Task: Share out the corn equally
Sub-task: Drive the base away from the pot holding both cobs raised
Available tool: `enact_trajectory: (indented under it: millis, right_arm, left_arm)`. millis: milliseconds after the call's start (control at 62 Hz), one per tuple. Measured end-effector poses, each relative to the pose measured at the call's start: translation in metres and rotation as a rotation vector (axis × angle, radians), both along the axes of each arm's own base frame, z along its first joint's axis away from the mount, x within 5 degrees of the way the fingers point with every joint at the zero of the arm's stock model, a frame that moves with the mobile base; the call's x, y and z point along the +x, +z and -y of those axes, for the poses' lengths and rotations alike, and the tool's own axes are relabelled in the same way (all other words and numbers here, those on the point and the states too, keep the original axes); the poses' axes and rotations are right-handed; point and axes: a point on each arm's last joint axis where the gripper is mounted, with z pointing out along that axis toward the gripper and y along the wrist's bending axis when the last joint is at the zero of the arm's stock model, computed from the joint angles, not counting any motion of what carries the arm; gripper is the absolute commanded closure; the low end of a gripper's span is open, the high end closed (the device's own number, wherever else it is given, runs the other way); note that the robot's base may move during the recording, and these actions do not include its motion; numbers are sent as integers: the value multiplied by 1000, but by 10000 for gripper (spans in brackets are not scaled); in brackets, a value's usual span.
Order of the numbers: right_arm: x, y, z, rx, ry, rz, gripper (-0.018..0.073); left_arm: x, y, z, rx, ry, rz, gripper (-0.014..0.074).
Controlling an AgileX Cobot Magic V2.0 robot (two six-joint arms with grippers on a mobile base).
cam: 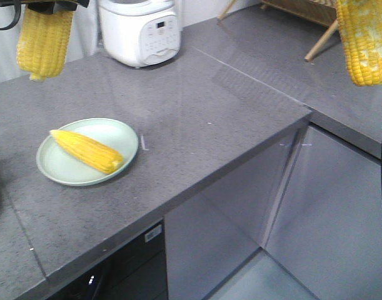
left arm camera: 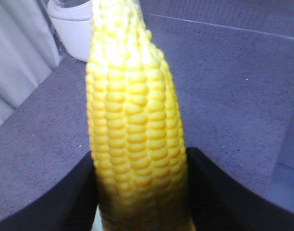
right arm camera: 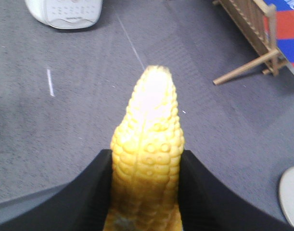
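Note:
One yellow corn cob (cam: 87, 150) lies diagonally on a pale green plate (cam: 56, 175) at the front left of the grey counter. A second corn cob (left arm camera: 132, 96) hangs high over the counter's back left, seen in the front view as the cob (cam: 44, 40) at the top left. My left gripper (left arm camera: 139, 163) is shut on its thick end. A third corn cob (right arm camera: 149, 125) with pale patches hangs at the top right as the cob (cam: 364, 40), and my right gripper (right arm camera: 147, 159) is shut on it, tip pointing away.
A white rice cooker (cam: 140, 28) stands at the back of the counter. A wooden rack (cam: 316, 25) sits on the far right counter section. The counter edge (cam: 241, 156) drops to cabinet fronts and floor. A pale plate rim (right arm camera: 291, 195) shows at the right wrist view's edge.

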Motion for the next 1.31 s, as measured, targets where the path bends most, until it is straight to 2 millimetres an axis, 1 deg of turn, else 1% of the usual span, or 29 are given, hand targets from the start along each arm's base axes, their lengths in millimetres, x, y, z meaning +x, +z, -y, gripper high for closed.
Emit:
enact_trajectory:
  millis: [1306]
  right_arm:
    - [0, 0, 1, -1, -2, 0, 568]
  left_arm:
    - [0, 0, 0, 0, 0, 0, 603]
